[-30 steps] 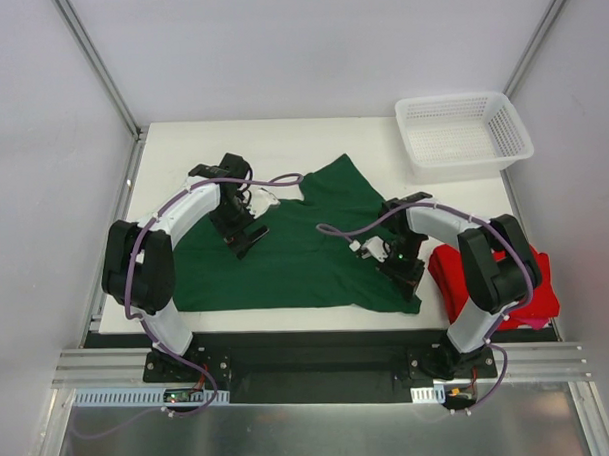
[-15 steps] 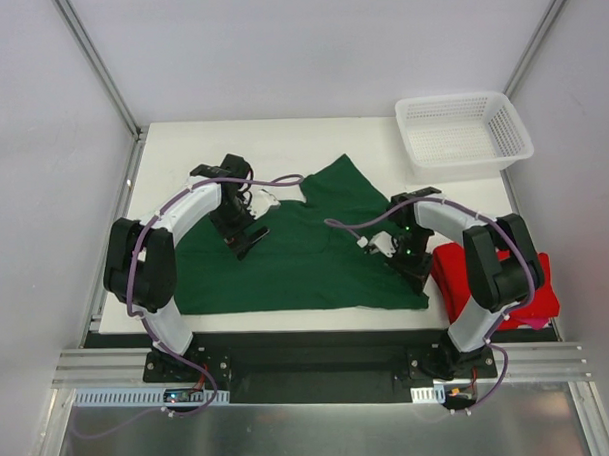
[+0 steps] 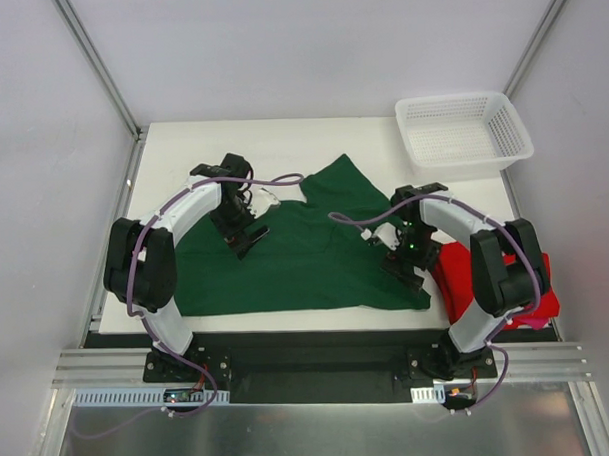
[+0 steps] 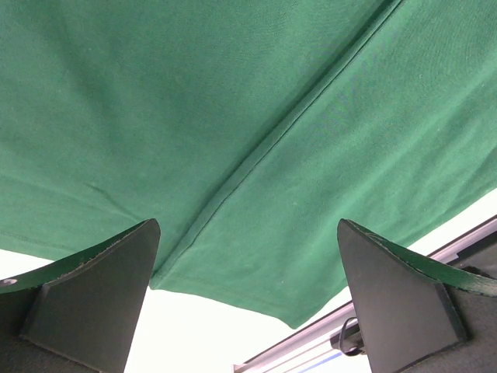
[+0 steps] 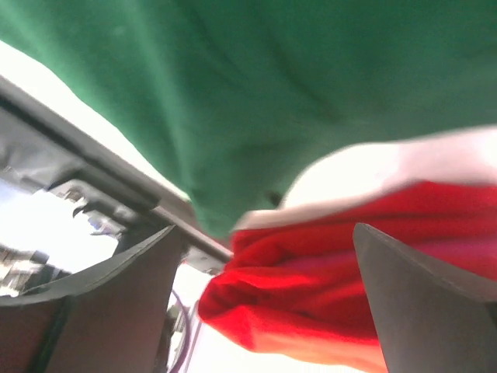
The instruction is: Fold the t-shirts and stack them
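The dark green t-shirt [image 3: 295, 253] lay spread across the middle of the table [image 3: 231, 140]; the red t-shirt [image 3: 451, 275] sat bunched at the near right corner, just beside the green one's hem. The left gripper [image 3: 243, 237] hung over the green cloth's far left part, jaws spread wide, nothing between them; the right gripper [image 3: 406, 264] stood over the green shirt's right edge (close by the red one), jaws likewise apart and empty. A white mesh basket [image 3: 516, 133] stood far right.

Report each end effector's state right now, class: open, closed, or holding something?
Left end effector: open, holding nothing, over the green t-shirt.
Right end effector: open, holding nothing.
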Controlling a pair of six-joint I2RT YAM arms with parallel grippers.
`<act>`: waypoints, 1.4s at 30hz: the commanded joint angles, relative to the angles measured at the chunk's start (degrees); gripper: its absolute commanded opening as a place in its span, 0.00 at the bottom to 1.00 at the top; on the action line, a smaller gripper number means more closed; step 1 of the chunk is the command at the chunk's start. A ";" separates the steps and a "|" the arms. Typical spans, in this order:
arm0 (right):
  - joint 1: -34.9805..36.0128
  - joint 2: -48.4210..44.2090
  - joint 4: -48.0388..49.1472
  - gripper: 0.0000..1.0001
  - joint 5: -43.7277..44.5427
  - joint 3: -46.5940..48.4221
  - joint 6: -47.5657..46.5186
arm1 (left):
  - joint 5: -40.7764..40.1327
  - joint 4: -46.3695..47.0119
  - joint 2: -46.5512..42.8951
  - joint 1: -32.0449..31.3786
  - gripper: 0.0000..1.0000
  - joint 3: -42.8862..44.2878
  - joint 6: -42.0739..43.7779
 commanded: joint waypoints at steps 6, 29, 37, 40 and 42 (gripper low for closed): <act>-1.16 -6.03 11.03 0.96 0.94 6.17 3.19 | -0.03 -0.98 0.53 -0.49 0.99 1.70 0.17; 4.11 10.26 30.98 0.96 11.20 14.52 4.78 | 0.49 -0.89 1.50 -0.93 0.99 2.32 -0.10; 6.04 11.57 38.54 0.96 17.71 13.91 0.12 | 0.23 -0.98 2.12 -1.28 0.99 3.29 -0.36; 6.31 12.10 40.65 0.96 18.42 13.38 -1.73 | 0.14 -0.90 2.12 -1.28 0.99 3.29 -0.36; 6.66 12.54 42.14 0.96 19.04 12.77 -3.31 | 0.05 -0.90 2.12 -1.28 0.99 3.29 -0.36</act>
